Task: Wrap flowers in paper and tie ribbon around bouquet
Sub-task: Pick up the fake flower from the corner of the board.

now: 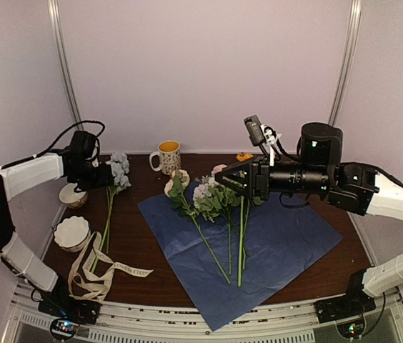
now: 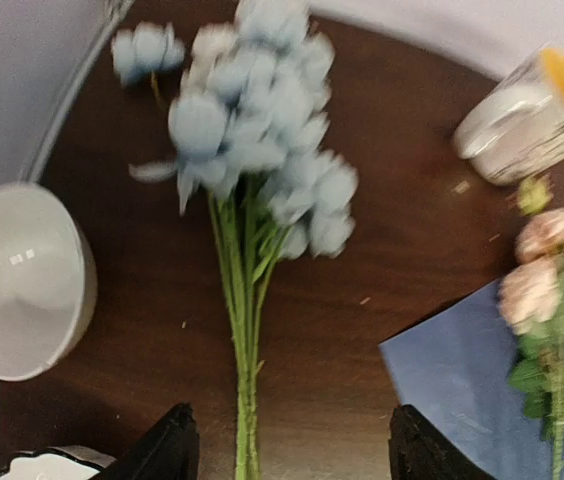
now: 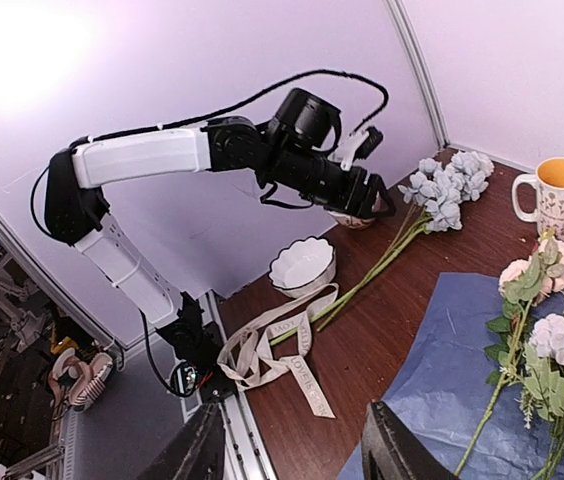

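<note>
The blue paper (image 1: 280,243) lies flat, slightly creased and turned cornerwise, with leafy flowers (image 1: 216,204), pink and white, lying across it, heads at the far side. One pale blue spray (image 1: 118,171) lies off the sheet to its left, its stem end reaching the looped cream ribbon (image 1: 123,269).

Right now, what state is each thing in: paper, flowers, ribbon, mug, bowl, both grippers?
paper: spread flat, unwrapped.
flowers: lying loose on paper.
blue stem: lying beside paper, not on it.
ribbon: loose, untied.
mug: upright.
scalloped bowl: upright.
left gripper: open over blue stem.
right gripper: open, empty.
</note>
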Action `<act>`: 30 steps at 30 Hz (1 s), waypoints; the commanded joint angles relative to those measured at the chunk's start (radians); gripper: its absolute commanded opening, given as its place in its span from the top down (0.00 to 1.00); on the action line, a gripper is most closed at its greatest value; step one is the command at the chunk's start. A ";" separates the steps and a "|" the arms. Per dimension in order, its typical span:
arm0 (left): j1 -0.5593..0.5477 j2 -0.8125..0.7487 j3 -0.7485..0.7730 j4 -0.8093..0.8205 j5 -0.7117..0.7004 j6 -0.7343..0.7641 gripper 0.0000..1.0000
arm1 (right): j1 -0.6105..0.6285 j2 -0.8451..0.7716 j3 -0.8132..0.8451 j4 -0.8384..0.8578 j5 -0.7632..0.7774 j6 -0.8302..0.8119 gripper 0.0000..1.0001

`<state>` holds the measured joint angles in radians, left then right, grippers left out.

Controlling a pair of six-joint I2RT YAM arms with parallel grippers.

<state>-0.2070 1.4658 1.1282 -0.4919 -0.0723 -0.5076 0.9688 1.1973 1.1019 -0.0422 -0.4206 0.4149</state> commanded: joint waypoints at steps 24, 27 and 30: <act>-0.001 0.275 0.013 -0.048 -0.124 -0.039 1.00 | 0.020 -0.096 -0.049 -0.184 0.187 -0.044 0.54; -0.001 0.157 -0.021 -0.033 -0.140 -0.055 1.00 | 0.022 -0.094 -0.049 -0.178 0.190 -0.039 0.54; -0.006 0.013 -0.059 0.004 -0.132 -0.062 1.00 | 0.024 -0.093 -0.045 -0.175 0.198 -0.039 0.54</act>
<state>-0.2085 1.6588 1.1030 -0.5724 -0.1841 -0.5453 0.9825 1.1168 1.0592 -0.2153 -0.2516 0.3874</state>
